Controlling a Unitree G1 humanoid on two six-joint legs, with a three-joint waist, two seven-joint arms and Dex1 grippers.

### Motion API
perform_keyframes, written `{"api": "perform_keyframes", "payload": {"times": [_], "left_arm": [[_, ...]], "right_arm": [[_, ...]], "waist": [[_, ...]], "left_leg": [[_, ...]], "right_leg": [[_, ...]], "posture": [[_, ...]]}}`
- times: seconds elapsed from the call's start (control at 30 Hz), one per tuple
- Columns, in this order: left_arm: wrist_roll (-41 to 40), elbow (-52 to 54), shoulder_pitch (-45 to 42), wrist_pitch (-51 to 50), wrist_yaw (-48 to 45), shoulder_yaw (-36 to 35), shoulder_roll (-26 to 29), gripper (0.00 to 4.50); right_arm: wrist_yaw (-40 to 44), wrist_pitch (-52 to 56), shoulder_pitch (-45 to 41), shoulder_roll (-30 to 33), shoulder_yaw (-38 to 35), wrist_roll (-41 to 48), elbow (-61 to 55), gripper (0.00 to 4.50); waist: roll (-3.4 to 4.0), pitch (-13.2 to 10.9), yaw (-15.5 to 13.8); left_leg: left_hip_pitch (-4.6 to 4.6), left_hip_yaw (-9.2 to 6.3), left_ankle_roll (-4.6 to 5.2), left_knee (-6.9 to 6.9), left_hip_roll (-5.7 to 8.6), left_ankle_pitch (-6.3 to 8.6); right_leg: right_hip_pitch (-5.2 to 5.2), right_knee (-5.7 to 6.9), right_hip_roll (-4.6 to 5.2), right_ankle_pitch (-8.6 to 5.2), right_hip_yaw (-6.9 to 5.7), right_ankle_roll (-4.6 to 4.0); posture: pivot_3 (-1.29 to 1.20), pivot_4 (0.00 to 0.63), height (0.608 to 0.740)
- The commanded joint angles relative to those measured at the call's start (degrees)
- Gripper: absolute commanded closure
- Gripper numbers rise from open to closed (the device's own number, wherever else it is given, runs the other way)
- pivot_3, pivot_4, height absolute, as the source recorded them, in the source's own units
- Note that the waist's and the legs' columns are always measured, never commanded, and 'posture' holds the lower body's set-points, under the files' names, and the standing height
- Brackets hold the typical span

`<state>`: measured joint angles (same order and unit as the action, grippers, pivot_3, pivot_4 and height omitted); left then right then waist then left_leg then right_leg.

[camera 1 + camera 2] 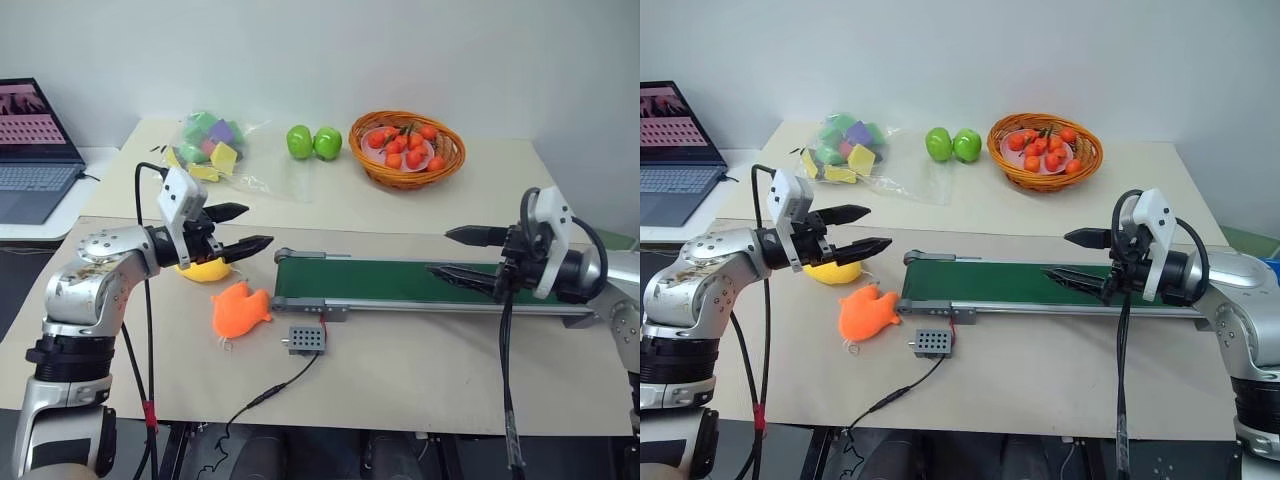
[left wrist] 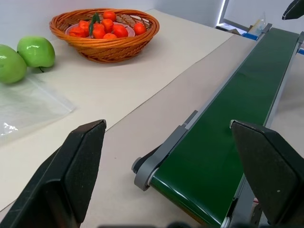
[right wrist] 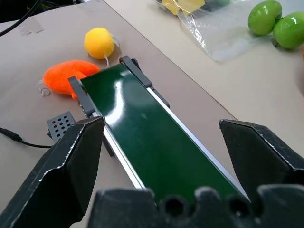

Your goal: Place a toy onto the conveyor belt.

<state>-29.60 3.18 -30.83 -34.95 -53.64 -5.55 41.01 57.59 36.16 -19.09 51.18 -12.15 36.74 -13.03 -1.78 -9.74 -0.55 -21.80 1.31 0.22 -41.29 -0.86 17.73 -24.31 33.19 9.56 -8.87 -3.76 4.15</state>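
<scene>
Toy (image 3: 99, 42) lies on the surface near its left edge, just off the left end of the belt (image 1: 420, 282), not yet picked up and not on the belt. Above it hangs the left claw (image 1: 240, 228), fingers wide apart and empty, pointing toward the belt end rather than down at the toy. An orange fish (image 1: 240, 309) lies just nearer the front edge, beside a small grey box (image 1: 306, 340). Further right, the belt runs bare along the middle of the surface. Over its right end the right claw (image 1: 465, 254) is spread open too, holding nothing. So nothing is done: the grasp, the lift and the drop onto the belt all remain.
</scene>
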Motion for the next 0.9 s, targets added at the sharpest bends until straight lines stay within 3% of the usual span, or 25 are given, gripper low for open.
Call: {"api": "perform_keyframes", "payload": {"times": [0.03, 0.4, 0.57, 0.9], "left_arm": [[-1.44, 2.43, -0.36, 0.30, -0.67, -1.08, 0.01, 0.03], [-1.55, 1.72, -0.63, 0.43, 0.17, -1.49, -0.95, 0.03], [-2.64, -0.21, 1.00, -7.76, 2.16, -2.91, 2.34, 0.03], [-27.88, -12.44, 3.75, -37.76, 16.31, -32.45, -2.60, 0.03]], "right_arm": [[-0.95, -1.17, 0.27, -0.70, -2.05, 0.41, -2.04, 0.00], [-2.58, -1.56, 0.88, -2.45, -0.94, -0.52, -2.50, 0.00], [-2.06, -1.48, -0.26, -2.52, -0.28, -0.60, -1.51, 0.00], [1.22, -0.84, -3.67, -2.41, 3.44, -0.37, 0.12, 0.00]], "waist": [[0.00, 0.00, 0.01], [0.00, 0.00, 0.01], [0.00, 0.00, 0.09], [0.00, 0.00, 1.25]], "left_leg": [[0.00, 0.00, 0.00, 0.00, 0.00, 0.00], [0.01, 0.00, 0.00, 0.00, 0.00, 0.00], [0.01, 0.00, 0.01, 0.01, 0.00, 0.01], [0.10, -0.06, -0.01, 0.04, -0.01, -0.01]], "right_leg": [[0.00, 0.00, 0.00, 0.00, 0.00, 0.00], [0.00, 0.00, 0.00, 0.00, 0.00, 0.00], [0.00, 0.00, 0.00, 0.00, 0.00, 0.00], [0.01, 0.04, -0.01, -0.01, 0.03, 0.01]], "posture": [[0.00, 0.150, 0.738], [0.00, 0.150, 0.738], [0.00, 0.150, 0.738], [0.00, 0.150, 0.738]]}}
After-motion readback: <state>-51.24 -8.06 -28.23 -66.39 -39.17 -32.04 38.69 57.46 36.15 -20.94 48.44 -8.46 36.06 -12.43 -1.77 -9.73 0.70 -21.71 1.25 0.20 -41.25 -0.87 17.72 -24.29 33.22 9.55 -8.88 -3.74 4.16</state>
